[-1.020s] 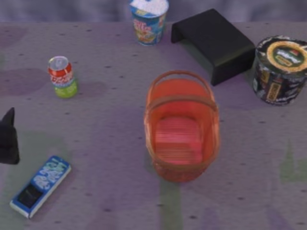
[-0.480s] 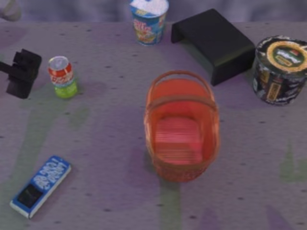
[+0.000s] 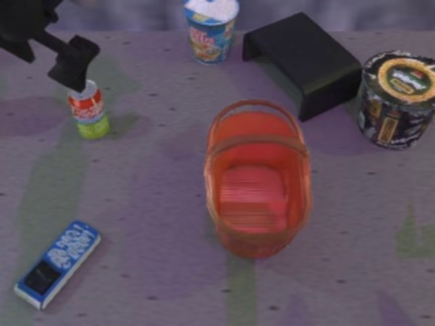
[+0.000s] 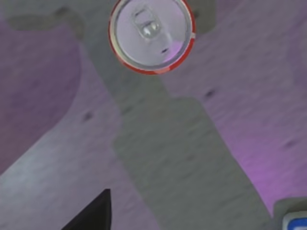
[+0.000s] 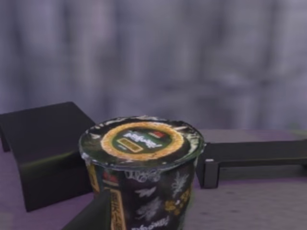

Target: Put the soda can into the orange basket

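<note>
The soda can [image 3: 88,111] stands upright at the table's far left, red band above a lime-green base. From straight above, the left wrist view shows its silver top [image 4: 151,36]. My left gripper [image 3: 72,63] hovers over the can's far side, open, holding nothing; one dark finger [image 4: 93,214] shows at the wrist view's edge. The orange basket [image 3: 258,180] sits mid-table, nothing in it, handles arched across its far half. My right arm is outside the top view; its wrist view shows one finger [image 5: 91,215] close to a black-and-gold tub [image 5: 141,167].
A blue-and-white noodle cup [image 3: 211,28] stands at the back. A black block [image 3: 302,62] lies behind the basket. The black-and-gold tub [image 3: 397,98] is at the right. A blue-and-white box [image 3: 58,263] lies at the front left.
My left gripper swept from the table's left edge toward the back and rightward, ending above the soda can. The can and the basket stayed put.
</note>
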Tool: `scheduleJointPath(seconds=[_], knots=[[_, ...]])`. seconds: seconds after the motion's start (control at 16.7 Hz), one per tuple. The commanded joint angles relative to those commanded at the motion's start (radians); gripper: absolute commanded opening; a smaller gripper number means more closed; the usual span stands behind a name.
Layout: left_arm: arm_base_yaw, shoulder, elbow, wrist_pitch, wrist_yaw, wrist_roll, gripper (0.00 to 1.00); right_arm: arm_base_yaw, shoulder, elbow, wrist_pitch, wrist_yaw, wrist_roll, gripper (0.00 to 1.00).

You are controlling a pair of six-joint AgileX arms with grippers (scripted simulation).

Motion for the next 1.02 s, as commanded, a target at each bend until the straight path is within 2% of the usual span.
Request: scheduleJointPath(seconds=[0.3, 0.6, 0.78, 1.02], knots=[[-0.002, 0.384, 0.446, -0.211, -0.027, 0.097, 1.0, 0.0, 0.0, 0.0, 0.0, 0.0, 0.0, 1.0], [0.001, 0.636, 0.782, -0.335, -0.053, 0.162, 1.0, 0.0, 0.0, 0.0, 0.0, 0.0, 0.0, 1.0], [0.003, 0.709, 0.89, -0.369, -0.064, 0.181, 1.0, 0.0, 0.0, 0.0, 0.0, 0.0, 0.0, 1.0], [0.003, 0.722, 0.909, -0.374, -0.066, 0.184, 1.0, 0.0, 0.0, 0.0, 0.0, 0.0, 0.0, 1.0]])
